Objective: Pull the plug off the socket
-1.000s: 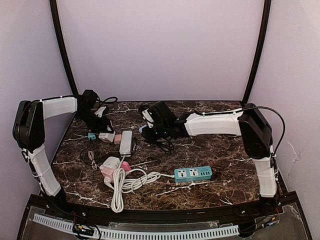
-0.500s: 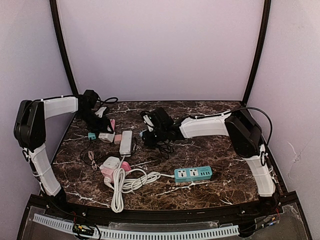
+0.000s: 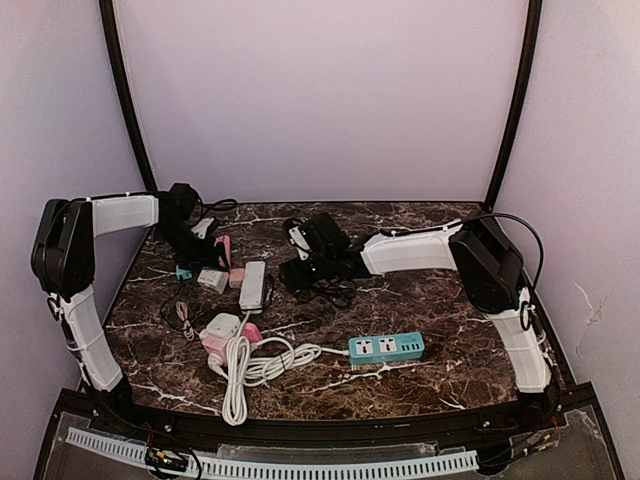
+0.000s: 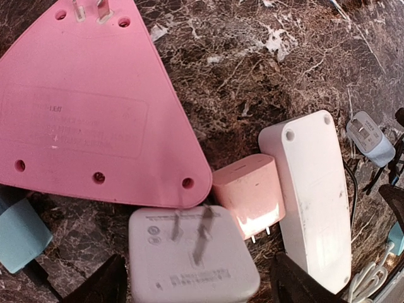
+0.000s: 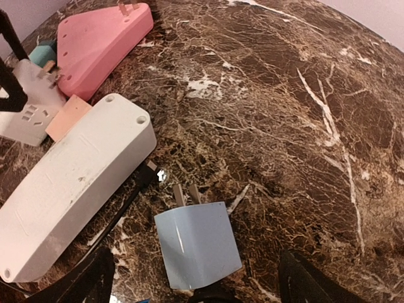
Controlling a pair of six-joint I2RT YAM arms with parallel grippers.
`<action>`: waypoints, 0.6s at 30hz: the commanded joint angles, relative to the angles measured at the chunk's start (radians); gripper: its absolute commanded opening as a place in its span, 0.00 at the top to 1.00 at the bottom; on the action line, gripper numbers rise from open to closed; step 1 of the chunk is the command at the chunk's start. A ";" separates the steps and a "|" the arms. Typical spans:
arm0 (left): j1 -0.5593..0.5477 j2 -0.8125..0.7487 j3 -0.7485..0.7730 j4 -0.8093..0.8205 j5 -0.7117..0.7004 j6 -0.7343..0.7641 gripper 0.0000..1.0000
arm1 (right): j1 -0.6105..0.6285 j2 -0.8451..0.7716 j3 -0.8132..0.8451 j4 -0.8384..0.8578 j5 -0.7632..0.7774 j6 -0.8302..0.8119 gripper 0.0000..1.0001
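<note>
Since 1 s ago: right arm's elbow has swung inward and the right gripper sits a little closer to the white power strip; a pink triangular block, hidden before, now shows beside the left gripper. Left gripper: released, fingers spread to either side of a white plug. That plug lies on its back between them, two flat prongs up, in no socket. The finger on the gripper's left is just beside the plug's edge; cannot tell whether it touches. The other finger stands apart from it. Ahead of this gripper and to its left lies the pink block, underside up, with screw holes showing and prongs at its far end. Ahead and to the right, a small pink charger rests against the strip's long side, just beside the white plug. A teal piece lies at the gripper's far left. Right gripper: released, fingers wide apart. A light-blue plug lies on the marble table between them, bare prongs pointing away from the gripper, touched by neither finger and plugged in nowhere. The strip lies to this gripper's left, with a black cable running between it and the plug.
</note>
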 commanded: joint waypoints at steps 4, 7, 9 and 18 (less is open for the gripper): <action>0.003 -0.033 0.024 -0.027 -0.073 0.000 0.17 | -0.004 -0.075 -0.036 0.041 0.068 -0.063 0.05; 0.003 -0.122 -0.017 0.019 -0.143 -0.007 0.09 | -0.005 -0.164 -0.105 0.086 0.098 -0.066 0.03; 0.003 -0.179 -0.049 0.058 -0.176 -0.008 0.05 | -0.003 -0.236 -0.165 0.127 0.099 -0.068 0.03; -0.001 -0.332 -0.109 0.164 -0.118 -0.034 0.03 | 0.012 -0.565 -0.448 0.144 -0.024 -0.128 0.03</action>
